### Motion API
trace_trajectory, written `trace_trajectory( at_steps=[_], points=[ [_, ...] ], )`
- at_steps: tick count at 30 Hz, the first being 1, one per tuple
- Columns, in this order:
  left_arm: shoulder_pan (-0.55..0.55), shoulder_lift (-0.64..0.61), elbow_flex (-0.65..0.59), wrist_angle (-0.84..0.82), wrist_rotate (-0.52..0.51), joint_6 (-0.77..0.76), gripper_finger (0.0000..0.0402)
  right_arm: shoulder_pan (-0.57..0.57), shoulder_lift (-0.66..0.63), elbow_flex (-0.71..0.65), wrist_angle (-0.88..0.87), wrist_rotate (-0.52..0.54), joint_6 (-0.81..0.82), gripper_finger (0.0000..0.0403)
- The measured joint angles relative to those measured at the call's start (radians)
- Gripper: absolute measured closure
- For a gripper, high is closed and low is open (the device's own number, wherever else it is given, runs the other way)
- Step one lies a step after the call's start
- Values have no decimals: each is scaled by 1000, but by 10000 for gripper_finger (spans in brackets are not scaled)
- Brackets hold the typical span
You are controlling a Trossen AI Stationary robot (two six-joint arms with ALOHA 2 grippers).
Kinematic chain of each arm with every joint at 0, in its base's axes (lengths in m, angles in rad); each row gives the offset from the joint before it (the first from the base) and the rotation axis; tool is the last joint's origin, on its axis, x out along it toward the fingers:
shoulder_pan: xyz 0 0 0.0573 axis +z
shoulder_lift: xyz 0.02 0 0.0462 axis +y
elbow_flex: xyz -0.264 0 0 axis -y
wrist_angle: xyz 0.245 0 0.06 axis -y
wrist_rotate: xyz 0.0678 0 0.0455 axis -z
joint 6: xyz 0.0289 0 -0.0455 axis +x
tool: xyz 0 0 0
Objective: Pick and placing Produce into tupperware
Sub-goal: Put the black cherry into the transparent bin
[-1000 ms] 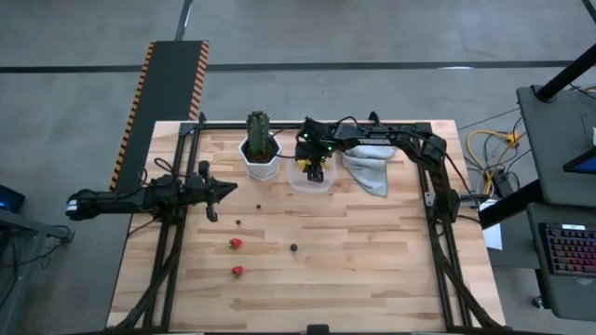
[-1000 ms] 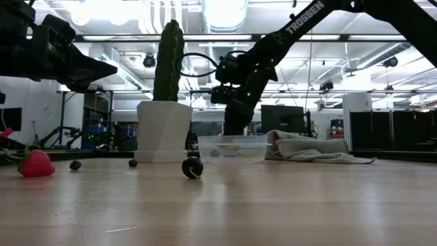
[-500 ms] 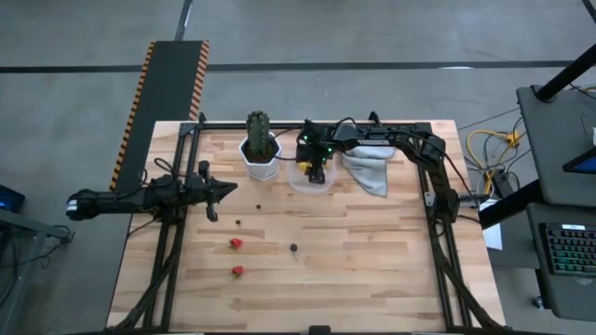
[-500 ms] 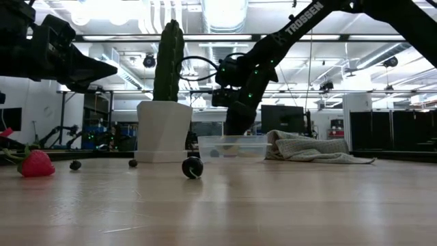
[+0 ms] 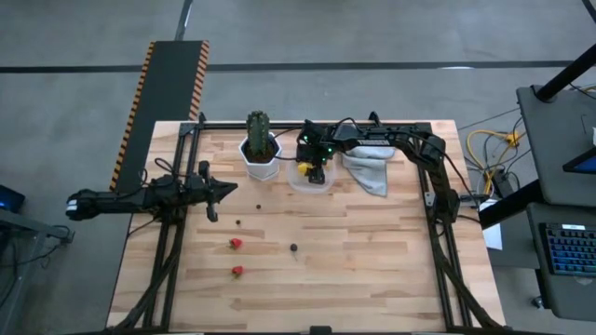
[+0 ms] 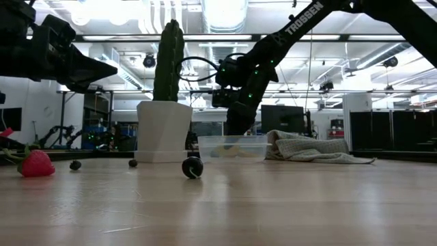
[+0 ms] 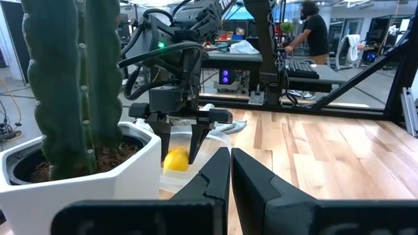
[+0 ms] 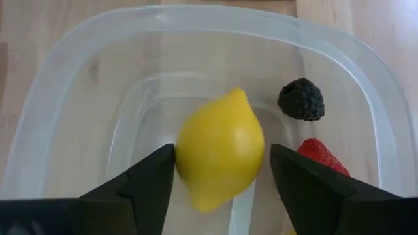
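Right gripper (image 8: 219,173) hangs over the tupperware (image 8: 59,104), fingers apart, lemon (image 8: 219,156) between them. Left gripper (image 5: 226,190), fingers together, waits nearer the loose strawberries (image 5: 236,244).

Bright overhead ceiling lights (image 6: 225,12) are flooding the scene evenly and glaring white above the tall green cactus (image 6: 168,60), which is showing backlit and dark. The yellow toy lemon (image 8: 219,149) is smearing with motion blur, while the pale wooden table (image 6: 273,205) is going soft below the cactus.
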Motion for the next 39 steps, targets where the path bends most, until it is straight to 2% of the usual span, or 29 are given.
trace_trajectory(
  at_steps=[9,14,18,25,29,33,39],
  points=[
    [0,2,0,-1,3,-2,402,0,-61,34,-36,6,52,167],
    [-1,2,0,2,3,-4,402,7,-176,35,-82,10,100,168],
    [-1,2,0,2,2,-2,402,54,-307,5,-116,3,148,170],
    [0,2,0,2,2,-1,402,286,-530,-125,-38,23,241,170],
    [0,2,0,2,0,0,402,471,-612,-227,112,174,278,170],
    [0,2,0,1,-1,0,402,621,-639,-313,247,330,310,170],
    [0,2,0,1,39,0,402,735,-590,-401,443,350,464,170]
  ],
)
